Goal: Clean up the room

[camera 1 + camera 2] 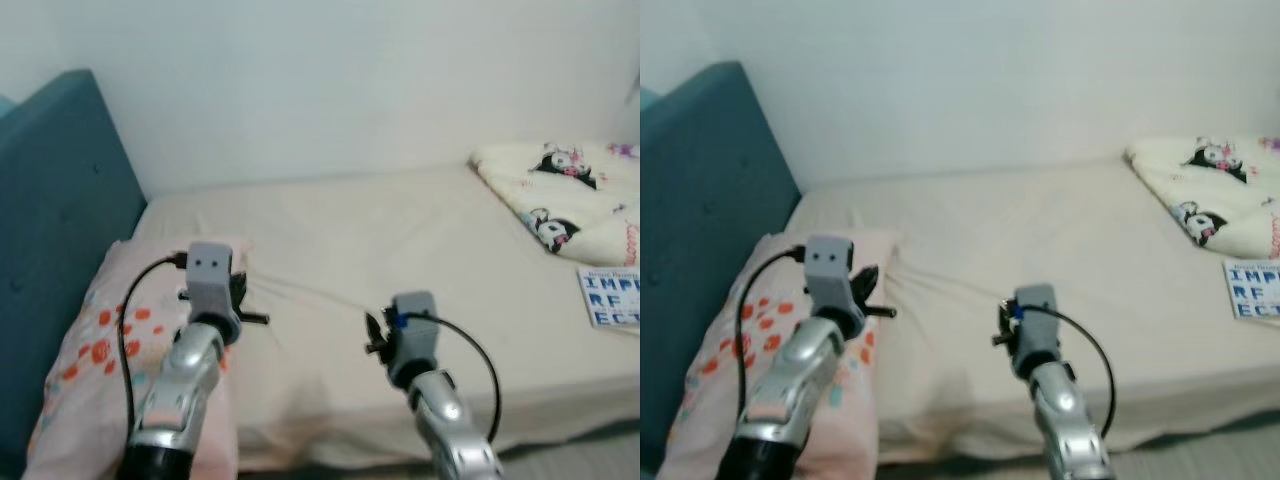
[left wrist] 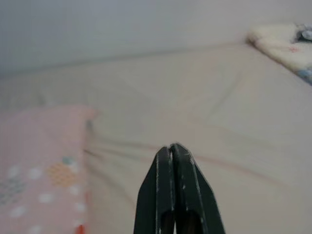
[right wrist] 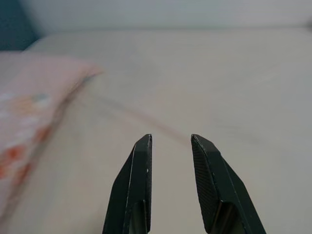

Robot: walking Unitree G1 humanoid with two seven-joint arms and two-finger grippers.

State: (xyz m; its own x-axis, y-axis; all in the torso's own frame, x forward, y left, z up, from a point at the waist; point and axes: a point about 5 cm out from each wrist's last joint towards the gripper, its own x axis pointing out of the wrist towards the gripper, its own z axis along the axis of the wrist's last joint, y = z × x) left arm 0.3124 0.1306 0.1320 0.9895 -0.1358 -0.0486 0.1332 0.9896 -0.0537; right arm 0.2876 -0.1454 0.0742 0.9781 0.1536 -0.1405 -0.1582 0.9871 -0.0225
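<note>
A bed with a beige sheet (image 1: 420, 260) spreads before me. A pink pillow with orange and white dots (image 1: 100, 340) lies at its left end by the teal headboard (image 1: 50, 220). My left gripper (image 2: 171, 148) is shut with nothing in it and hovers over the pillow's right edge. My right gripper (image 3: 170, 141) is open over the bare sheet near the bed's front middle. A folded cream blanket with cartoon prints (image 1: 575, 195) lies at the far right. A white card with blue letters (image 1: 610, 297) rests on the sheet below the blanket.
A white wall (image 1: 320, 80) runs behind the bed. The bed's front edge drops to a grey floor (image 1: 580, 455) at the lower right. The teal headboard closes off the left side.
</note>
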